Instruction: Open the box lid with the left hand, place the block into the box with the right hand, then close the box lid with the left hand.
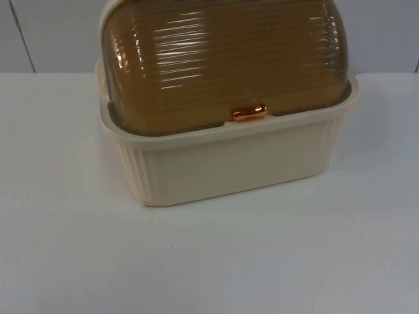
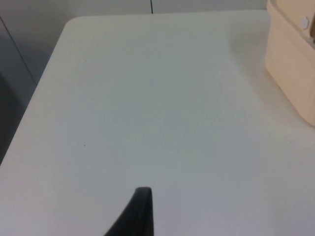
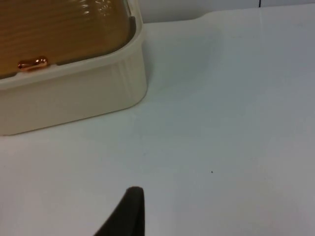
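A cream ribbed box (image 1: 229,163) stands at the back middle of the table. Its amber, see-through domed lid (image 1: 222,59) is down, with a copper handle (image 1: 249,112) at its front edge. My left gripper (image 2: 140,214) hovers over bare table, well to the left of the box's cream side (image 2: 293,73). My right gripper (image 3: 129,214) hovers over bare table in front of and to the right of the box (image 3: 74,101). From there the lid (image 3: 59,34) and its handle (image 3: 32,64) are seen shut.
The white table top (image 1: 209,261) spreads wide in front of the box. The grey partition wall (image 1: 46,33) rises behind it. The table's left edge (image 2: 34,108) runs close to the left gripper.
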